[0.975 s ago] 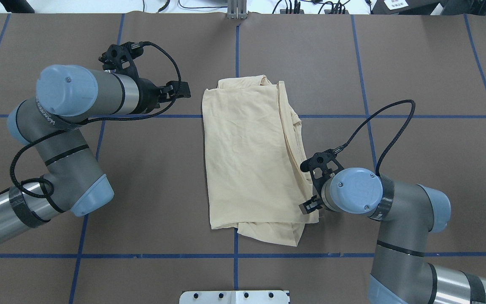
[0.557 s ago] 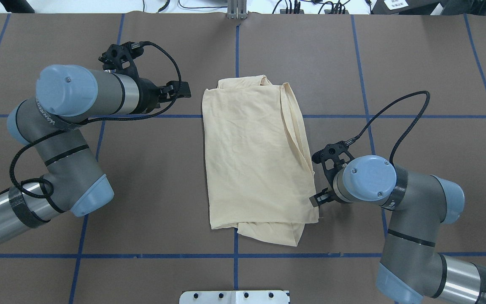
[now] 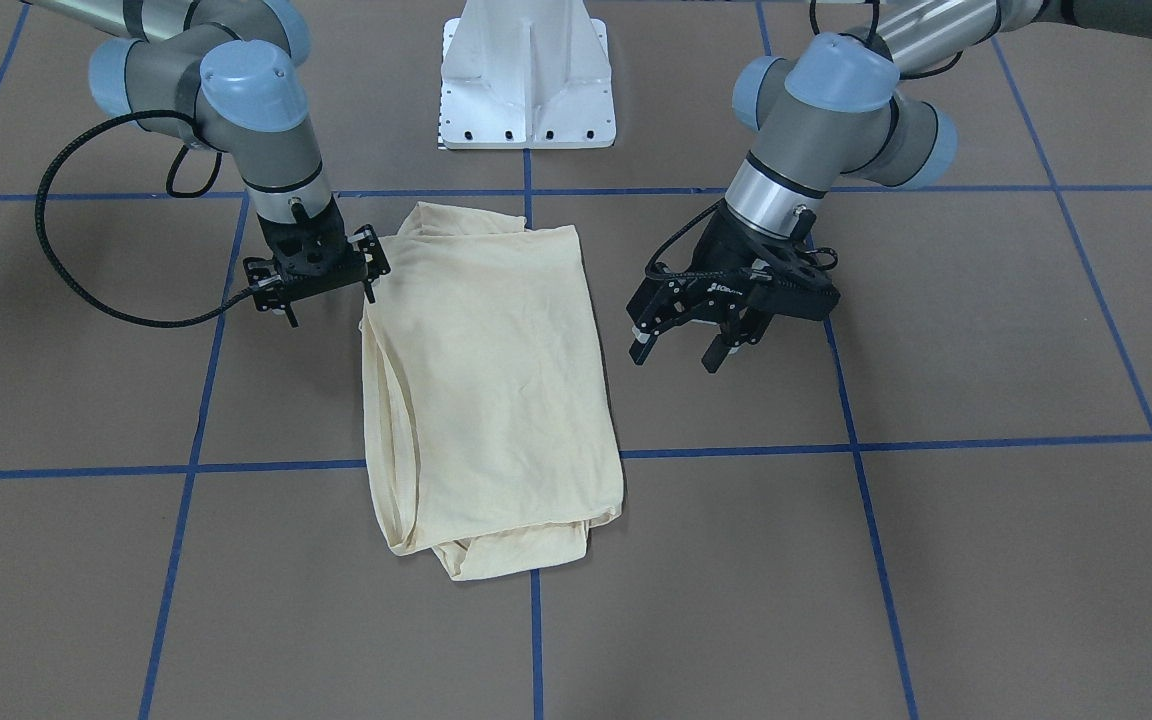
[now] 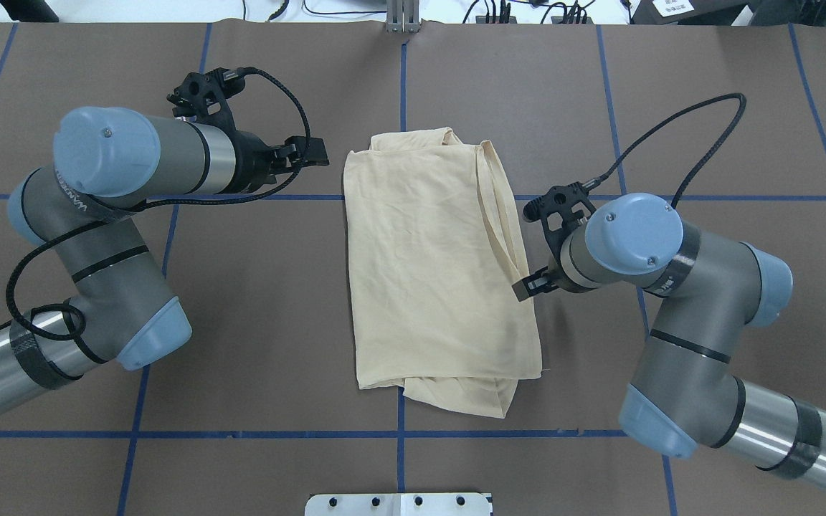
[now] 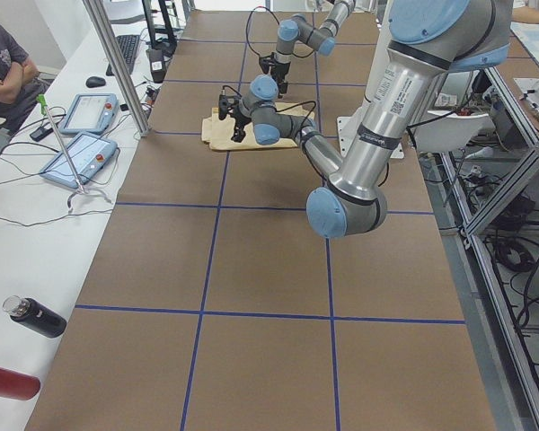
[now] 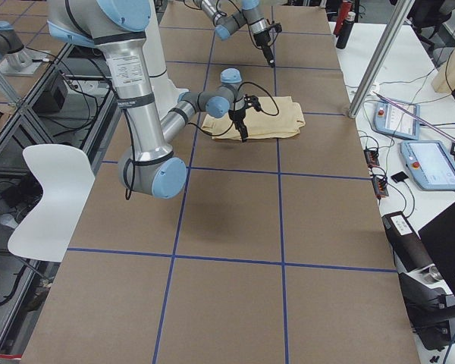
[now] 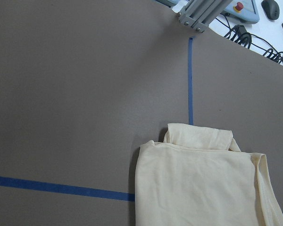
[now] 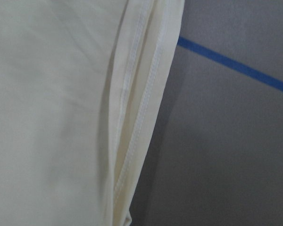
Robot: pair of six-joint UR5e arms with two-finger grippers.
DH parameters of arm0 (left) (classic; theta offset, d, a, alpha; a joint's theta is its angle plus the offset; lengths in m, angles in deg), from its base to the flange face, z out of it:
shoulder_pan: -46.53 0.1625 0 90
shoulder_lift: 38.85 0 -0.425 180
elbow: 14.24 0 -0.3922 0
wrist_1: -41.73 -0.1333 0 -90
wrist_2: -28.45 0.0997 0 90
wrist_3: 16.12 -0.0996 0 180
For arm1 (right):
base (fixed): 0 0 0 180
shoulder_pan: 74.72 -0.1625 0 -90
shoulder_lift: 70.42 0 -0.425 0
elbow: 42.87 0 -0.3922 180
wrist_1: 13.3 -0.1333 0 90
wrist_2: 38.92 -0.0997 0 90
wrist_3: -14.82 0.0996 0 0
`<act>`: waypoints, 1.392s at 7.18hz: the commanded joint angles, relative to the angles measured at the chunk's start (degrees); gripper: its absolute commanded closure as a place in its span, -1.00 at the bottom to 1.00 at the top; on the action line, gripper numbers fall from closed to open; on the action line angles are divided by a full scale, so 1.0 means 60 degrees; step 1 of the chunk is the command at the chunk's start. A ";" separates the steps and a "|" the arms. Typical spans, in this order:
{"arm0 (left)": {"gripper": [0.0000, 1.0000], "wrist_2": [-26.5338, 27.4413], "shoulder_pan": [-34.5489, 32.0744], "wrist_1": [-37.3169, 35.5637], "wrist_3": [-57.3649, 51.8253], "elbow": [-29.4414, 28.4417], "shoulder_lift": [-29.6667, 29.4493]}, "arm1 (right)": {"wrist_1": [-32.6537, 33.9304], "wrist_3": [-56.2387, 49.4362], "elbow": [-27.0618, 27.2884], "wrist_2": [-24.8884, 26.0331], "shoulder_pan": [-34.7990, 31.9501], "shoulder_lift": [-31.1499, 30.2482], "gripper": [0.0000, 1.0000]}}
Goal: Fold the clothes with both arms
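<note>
A pale cream-yellow shirt (image 4: 427,265) lies folded into a long rectangle at the middle of a brown table (image 4: 728,93), across the centre blue tape line (image 4: 403,86). No print shows. The cloth looks thin, soft and light. It will likely sag, and its layers may slide over one another when lifted, so a pinch should catch every layer at once.

Stacked hemmed edges run along the side nearest the right arm (the right wrist camera shows two stitched seams lying one on the other). A loose bunch of cloth sticks out at the end nearest the robot.

The right gripper (image 4: 526,287) sits low at that layered edge, about halfway along. Its fingers are apart, not pinching cloth. The left gripper (image 3: 676,352) hovers off the opposite long edge, towards the far corner, with its fingers spread and empty.

Good holds would probably be the two corners of one short end, one per arm. Bare table lies open on every side of the shirt, and the white pedestal base (image 3: 526,80) stands well apart beyond the near end.
</note>
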 commanded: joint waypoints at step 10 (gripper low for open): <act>-1.00 -0.0007 0.0008 0.0001 -0.0056 0.0630 -0.0008 | -0.1458 -0.0484 -0.3655 -0.0072 -0.0387 0.2048 -0.99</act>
